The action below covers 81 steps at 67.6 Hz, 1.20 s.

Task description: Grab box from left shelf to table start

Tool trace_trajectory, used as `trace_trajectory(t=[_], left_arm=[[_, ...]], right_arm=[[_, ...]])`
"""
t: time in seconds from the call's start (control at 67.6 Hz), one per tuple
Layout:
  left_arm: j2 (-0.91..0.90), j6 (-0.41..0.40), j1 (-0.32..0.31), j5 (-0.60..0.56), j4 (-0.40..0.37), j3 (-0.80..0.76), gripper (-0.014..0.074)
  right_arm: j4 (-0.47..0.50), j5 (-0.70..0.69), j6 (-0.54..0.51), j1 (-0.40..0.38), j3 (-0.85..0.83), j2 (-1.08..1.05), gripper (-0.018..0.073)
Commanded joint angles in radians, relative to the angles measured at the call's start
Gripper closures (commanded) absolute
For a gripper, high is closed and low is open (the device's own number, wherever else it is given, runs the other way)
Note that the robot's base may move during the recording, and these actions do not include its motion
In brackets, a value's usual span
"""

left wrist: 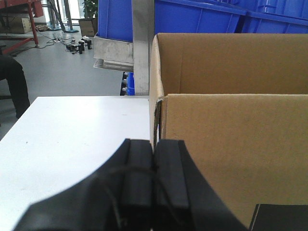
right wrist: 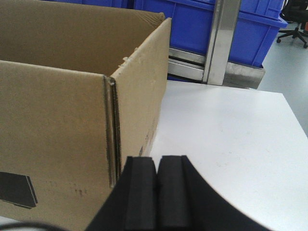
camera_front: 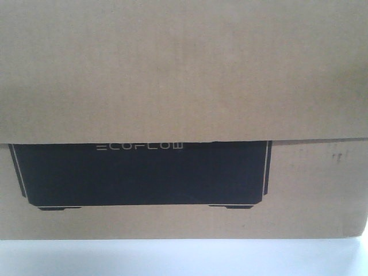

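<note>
Already on the table [left wrist: 72, 139], the box [camera_front: 184, 75] filled the front view, its black ECOFLOW panel [camera_front: 138, 175] facing the camera and its base resting on the white surface; the shelf [left wrist: 113, 55] showed behind it only in the wrist views, with blue bins [right wrist: 192, 24] stacked beyond. Both grippers hung low at 6 o'clock of their wrist views, the left gripper [left wrist: 154, 178] at the box's left front corner, the right gripper [right wrist: 156, 192] just off its right front corner; each had its pads pressed together with nothing visible between them, and neither clearly touched cardboard. By its look the box was stiff corrugated board, open-topped, bulky rather than fragile; its weight could not be told; its plain walls would likely slip under a pinch. The top rims near the two front corners seemed the soundest holds, one arm to each side.
</note>
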Motion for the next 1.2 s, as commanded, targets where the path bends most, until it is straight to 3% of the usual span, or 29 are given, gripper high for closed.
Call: trace_trajectory(t=[0.0, 0.503, 0.562, 1.184], left_arm=[[0.013, 0.000, -0.006, -0.098, -0.005, -0.014, 0.0696], [-0.044, 0.000, -0.002, -0.545, -0.104, 0.426, 0.0696], [-0.044, 0.000, -0.002, -0.492, -0.114, 0.421, 0.0696], [-0.044, 0.000, 0.023, -0.490, -0.130, 0.423, 0.0696]], right_arm=[[-0.008, -0.097, -0.005, -0.005, -0.027, 0.013, 0.0502], [-0.008, -0.096, -0.005, -0.005, -0.027, 0.013, 0.0502], [-0.008, -0.096, -0.005, -0.005, -0.027, 0.013, 0.0502], [-0.008, -0.096, -0.005, -0.005, -0.027, 0.013, 0.0502]])
